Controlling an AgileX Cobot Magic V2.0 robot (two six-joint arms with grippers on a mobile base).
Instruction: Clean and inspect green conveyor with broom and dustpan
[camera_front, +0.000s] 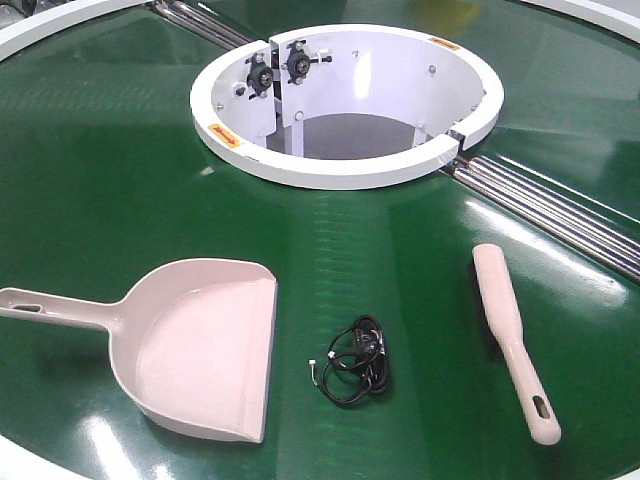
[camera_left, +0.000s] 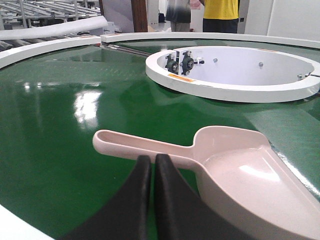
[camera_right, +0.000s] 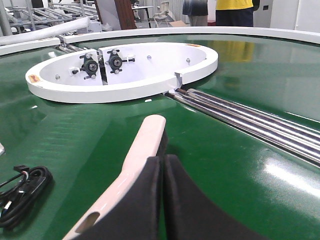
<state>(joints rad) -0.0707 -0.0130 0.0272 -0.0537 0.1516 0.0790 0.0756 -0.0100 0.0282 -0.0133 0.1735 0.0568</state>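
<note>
On the left of the green conveyor (camera_front: 100, 180), the dustpan (camera_front: 195, 350) lies flat on the belt, its straight lip turned right toward a small black cable bundle (camera_front: 360, 362) and its slim handle (camera_front: 60, 310) running out to the left. My left tool (camera_left: 152, 159) is clenched on nothing, its fingers pressed together with their tips well above the belt, held back from that handle. I judge the pan to be thin moulded plastic, light and stiff. On this glossy belt I expect it to skate away at any nudge, so I would open wide, come straight down and pinch the handle across its narrow width near the scoop, where a wide pan twists least. The cable in the middle looks limp and springy, the sort of thing that drags rather than rolls. To the right, the broom (camera_front: 510, 335) lies with its hang-hole end toward me and its dark bristles (camera_front: 488, 330) showing under the far half. My right tool (camera_right: 162, 160) is likewise closed and empty, held above the belt and back from the broom, not touching it. The broom looks equally light and rigid. I would take the bare handle just behind the bristles, since a grip out at the hole would let the head swing.
</note>
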